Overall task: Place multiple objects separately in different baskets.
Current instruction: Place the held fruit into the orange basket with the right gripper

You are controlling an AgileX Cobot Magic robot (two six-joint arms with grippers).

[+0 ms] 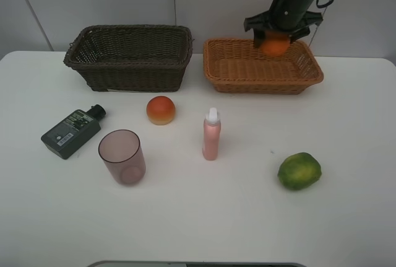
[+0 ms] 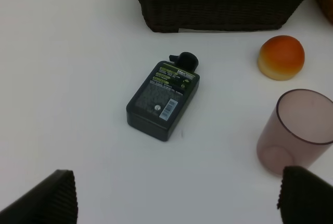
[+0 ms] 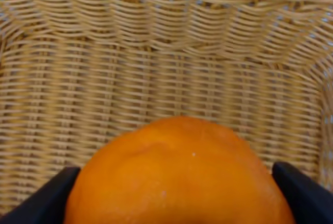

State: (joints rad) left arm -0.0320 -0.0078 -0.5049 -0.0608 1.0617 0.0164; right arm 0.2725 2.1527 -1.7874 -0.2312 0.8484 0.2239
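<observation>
Hanging directly over the orange-tan basket (image 1: pixel 260 85), the right fingers (image 3: pixel 307 195) clasp the tangerine (image 3: pixel 182 177), while the left fingers (image 2: pixel 41 198) gape wide, empty.

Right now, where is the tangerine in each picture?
High view: tangerine at back right, held by the right gripper above the tan basket.
Left wrist view: not in it.
Right wrist view: close up between the gripper's fingers, basket weave behind.
Shared landmark: the tan basket, in high and right wrist views.

Tangerine (image 1: pixel 276 45) held over tan basket (image 1: pixel 247 86); peach (image 1: pixel 161 110), cup (image 1: pixel 122 157), pink bottle (image 1: pixel 211 138), dark bottle (image 1: pixel 70 132), lime (image 1: pixel 299 171) outside.
</observation>
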